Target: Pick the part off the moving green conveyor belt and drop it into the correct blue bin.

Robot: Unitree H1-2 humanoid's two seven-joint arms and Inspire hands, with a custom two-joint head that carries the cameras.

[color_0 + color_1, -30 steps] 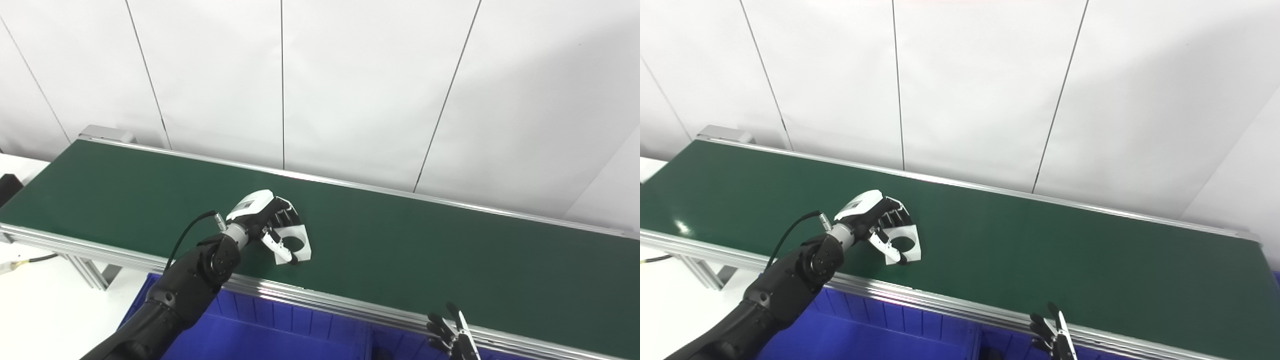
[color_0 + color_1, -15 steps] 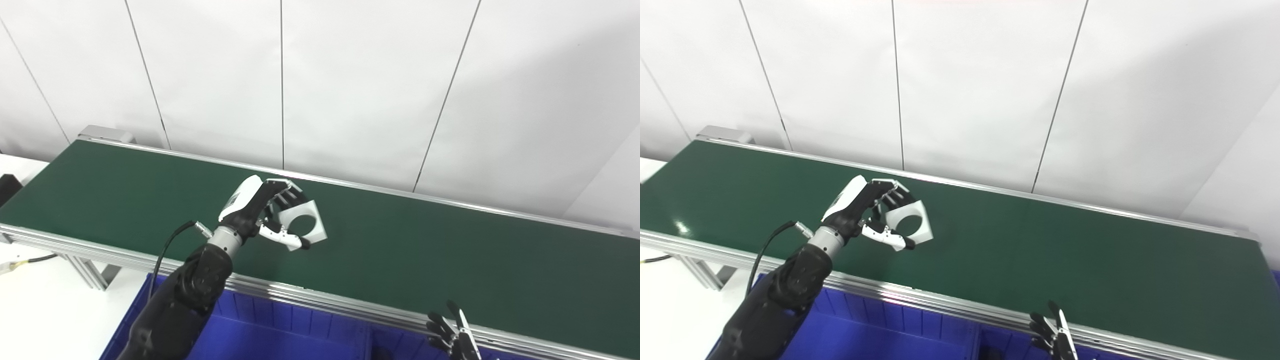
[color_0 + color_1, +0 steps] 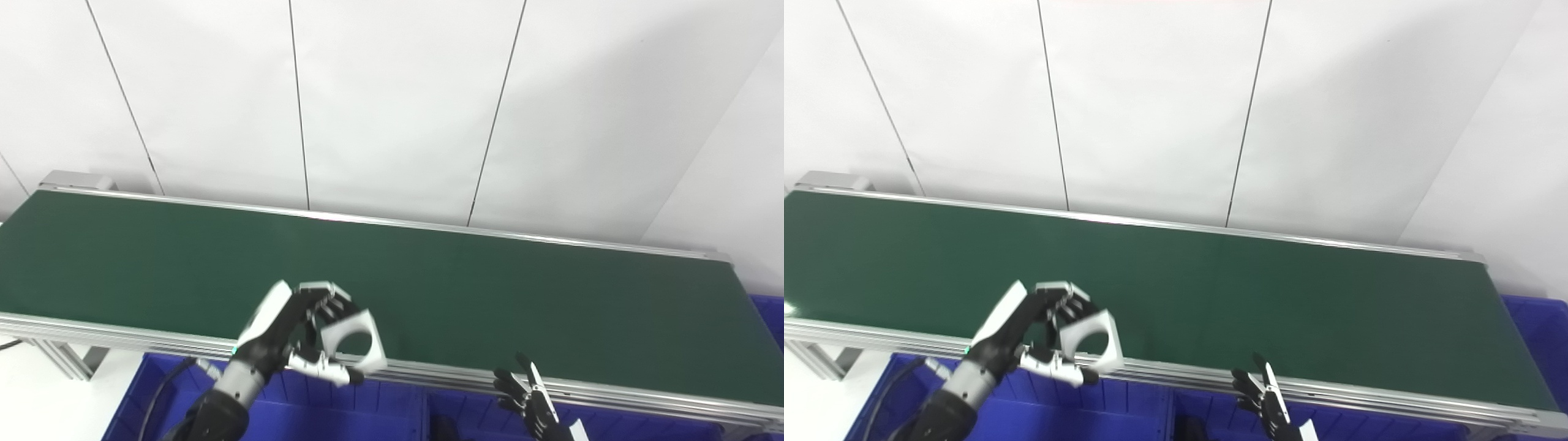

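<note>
My left hand (image 3: 288, 334) is shut on the part (image 3: 349, 339), a white square block with a large round hole through it. It holds the part in the air over the near rail of the green conveyor belt (image 3: 490, 288), just above the blue bin (image 3: 153, 392). The same part (image 3: 1088, 340) shows in the right eye view, with fingers above it and the thumb below. My right hand (image 3: 531, 404) sits low at the bottom edge, fingers spread and holding nothing, in front of the belt's near rail.
Blue bins run along below the near rail (image 3: 429, 373), split by a divider (image 3: 425, 407). Another blue bin (image 3: 1534, 318) shows at the belt's right end. White wall panels stand behind the belt.
The camera has shifted right and down. My left hand lifted the part off the belt and drew it back toward me, from mid-belt to over the near rail. The right hand stays put.
</note>
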